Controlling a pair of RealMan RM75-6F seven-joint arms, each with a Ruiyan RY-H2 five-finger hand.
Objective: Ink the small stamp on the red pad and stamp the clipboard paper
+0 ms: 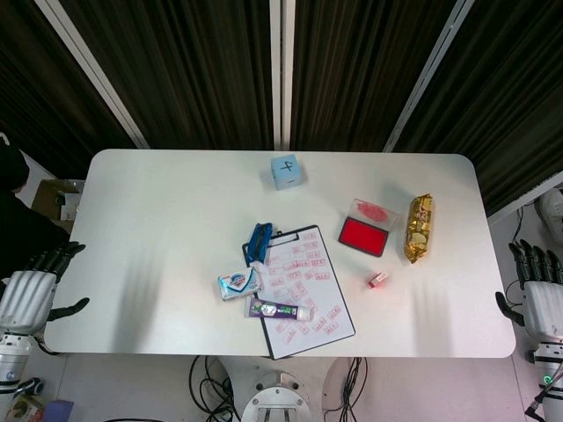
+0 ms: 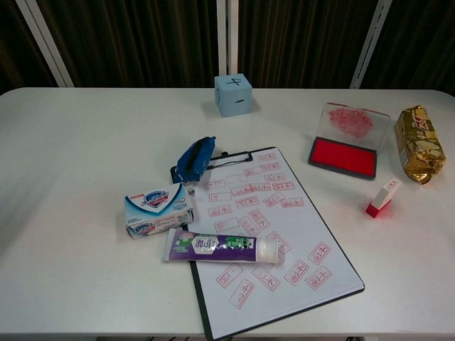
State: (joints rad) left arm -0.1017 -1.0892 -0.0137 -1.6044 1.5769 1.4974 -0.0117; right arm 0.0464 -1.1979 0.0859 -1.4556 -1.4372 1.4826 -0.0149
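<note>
Clipboard (image 1: 303, 294) at the centre of a white worktop (image 1: 158, 229), its paper covered in red stamp marks, seen from the head camera. The red ink pad (image 1: 363, 236) lies open to the right of the clipboard, its clear lid (image 1: 375, 212) folded back and smeared red. The small stamp (image 1: 378, 280) lies on its side right of the clipboard and in front of the pad, nearer the front edge. A gold snack packet (image 1: 419, 229) rests just right of the pad. A blue pouch (image 1: 259, 242) sits on the clipboard's top left corner; a soap box (image 1: 238, 283) lies at its left edge, and a toothpaste tube (image 1: 280, 309) crosses the paper. A pale blue cube (image 1: 286, 170) marked 4 stands behind the clipboard. Dark curtains hang beyond the worktop. The left robot hand (image 1: 31, 286) and the right robot hand (image 1: 537, 290) hang off the worktop's ends, fingers spread wide, holding nothing.

From the chest camera, the stamp (image 2: 382, 197) lies in front of the ink pad (image 2: 343, 156), apart from it, right of the clipboard (image 2: 270, 234). The cube (image 2: 233, 94) stands behind. Neither robot hand shows here.
</note>
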